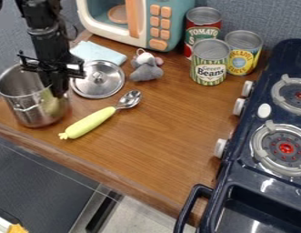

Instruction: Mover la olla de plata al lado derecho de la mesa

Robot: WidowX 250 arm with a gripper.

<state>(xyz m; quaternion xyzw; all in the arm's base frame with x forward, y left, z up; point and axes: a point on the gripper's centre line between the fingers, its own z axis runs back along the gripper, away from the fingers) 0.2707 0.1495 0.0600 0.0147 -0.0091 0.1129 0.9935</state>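
Observation:
The gripper (57, 90) hangs at the right side of the silver pot (37, 111), pointing down, its lower end overlapping the pot's right rim. Whether it holds the rim cannot be made out. Upright and without a lid, the pot stands at the left end of the wooden table (171, 132), close to the front edge. Part of its right rim and opening is hidden behind the gripper.
Right of the pot lie a metal lid (99, 81), a yellow-handled spoon (92, 122) and a grey plush mouse (146, 69). Behind are a blue cloth (97, 52), a toy microwave (155, 27) and cans (209, 63). A dark blue stove (262, 182) borders the right side.

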